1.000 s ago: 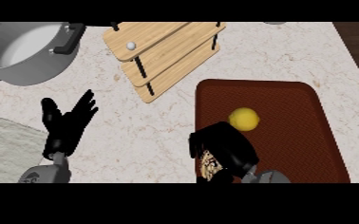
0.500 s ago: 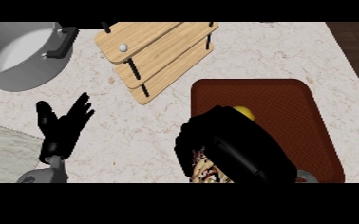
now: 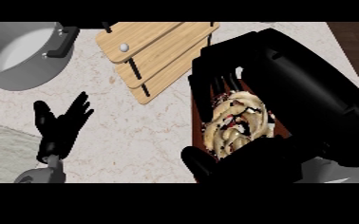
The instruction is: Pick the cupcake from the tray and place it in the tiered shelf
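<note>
Two hands show, and your right hand [image 3: 280,99] is the busy one. It fills the right side of the view, with its fingers above and its thumb below curled round the cupcake [image 3: 235,121], a pale swirly lump with dark red bits. So the cupcake is inside that hand now, over the brown tray [image 3: 198,111], and only a thin strip of the tray peeks out beside the hand. You look to be at the picking-up step, and you cannot see if the cupcake is off the tray yet. Next you need to lift it up and carry it up and to the left, to the tiered shelf [image 3: 157,52]. That shelf is made of light wood boards on thin black rods, and it sits just beside the tray. A small white ball [image 3: 124,47] rests on its top board, so set the cupcake down away from it. Mind the black rods, since your big hand could bump them. A grey pot [image 3: 32,54] with a black handle stands further left. Your left hand [image 3: 61,123] rests open on the counter [image 3: 133,137], fingers up, well apart from the shelf.
</note>
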